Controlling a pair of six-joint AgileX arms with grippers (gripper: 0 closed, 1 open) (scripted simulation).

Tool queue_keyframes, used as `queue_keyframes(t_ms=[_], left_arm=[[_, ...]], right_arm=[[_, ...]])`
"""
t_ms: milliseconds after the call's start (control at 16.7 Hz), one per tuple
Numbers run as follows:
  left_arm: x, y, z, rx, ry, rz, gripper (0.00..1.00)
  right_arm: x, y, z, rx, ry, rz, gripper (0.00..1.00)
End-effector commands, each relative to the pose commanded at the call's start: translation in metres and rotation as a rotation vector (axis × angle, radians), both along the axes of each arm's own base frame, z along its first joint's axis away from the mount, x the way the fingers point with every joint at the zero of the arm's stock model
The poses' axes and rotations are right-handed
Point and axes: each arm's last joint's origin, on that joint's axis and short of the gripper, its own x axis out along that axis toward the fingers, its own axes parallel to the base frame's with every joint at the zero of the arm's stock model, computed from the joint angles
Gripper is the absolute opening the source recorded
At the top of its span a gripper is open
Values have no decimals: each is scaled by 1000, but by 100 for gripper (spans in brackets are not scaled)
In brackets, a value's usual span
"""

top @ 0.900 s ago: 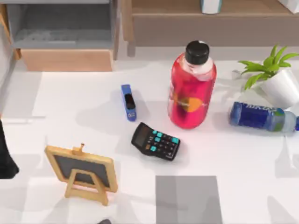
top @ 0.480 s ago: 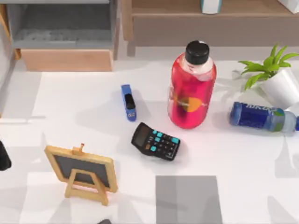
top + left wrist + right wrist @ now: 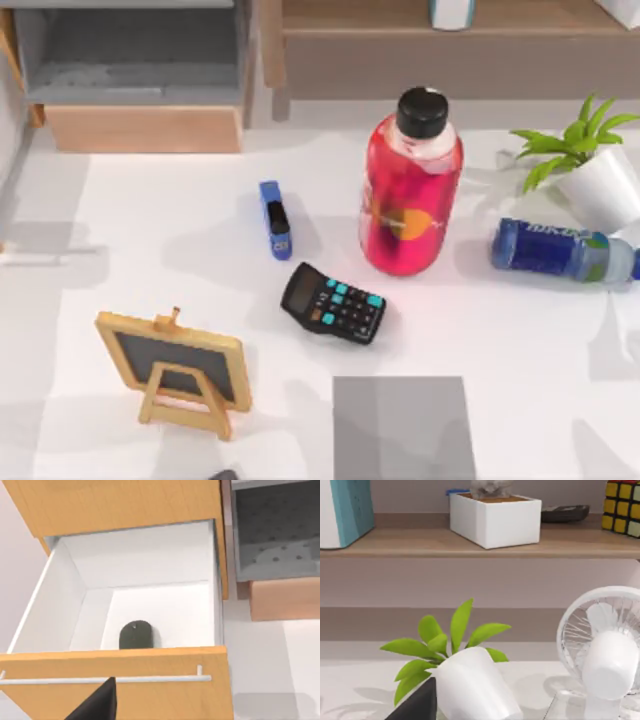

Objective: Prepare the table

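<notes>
The white table (image 3: 520,330) carries a tall red bottle (image 3: 410,190) with a black cap, a blue stapler (image 3: 275,220), a black calculator (image 3: 333,302) and a small wooden chalkboard easel (image 3: 178,372). A dark part of my left gripper (image 3: 97,705) hangs over an open light-wood drawer (image 3: 150,605). A dark rounded object (image 3: 135,635) lies on the drawer's white floor. A dark part of my right gripper (image 3: 417,705) sits close in front of a white pot with a green plant (image 3: 470,685).
A grey pad (image 3: 402,428) lies at the front middle. A blue bottle (image 3: 560,250) lies on its side at the right beside the potted plant (image 3: 600,170). The shelf cabinet (image 3: 140,70) lines the back. A white fan (image 3: 605,655) stands by the pot.
The dark shape of my left arm at the top view's left edge has shrunk and slid out of that view. Nothing on the table has moved.
</notes>
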Motion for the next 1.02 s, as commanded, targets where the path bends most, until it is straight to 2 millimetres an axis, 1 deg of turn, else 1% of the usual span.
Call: queue_keyframes(t_ms=[120,240,360,480,600,720,840,900,1020], left_arm=[[31,11,32,14,93,19,100],[69,27,57,15,193,38,100],[111,45,70,2,299,58,100],[156,66,69,-24,408,77,100],[199,89,53,-60,519,97,100],[237,110,24,-103,630,115,100],[269,127,-13,-150,740,129,100],[281,134,-34,-173,793,134,100],[300,143,-75,-217,890,142,100]], right_arm=[[0,0,0,0,0,0,100],[0,0,0,0,0,0,100],[0,0,0,0,0,0,100],[0,0,0,0,0,0,100],[0,0,0,0,0,0,100],[0,0,0,0,0,0,100],[0,0,0,0,0,0,100],[0,0,0,0,0,0,100],[0,0,0,0,0,0,100]])
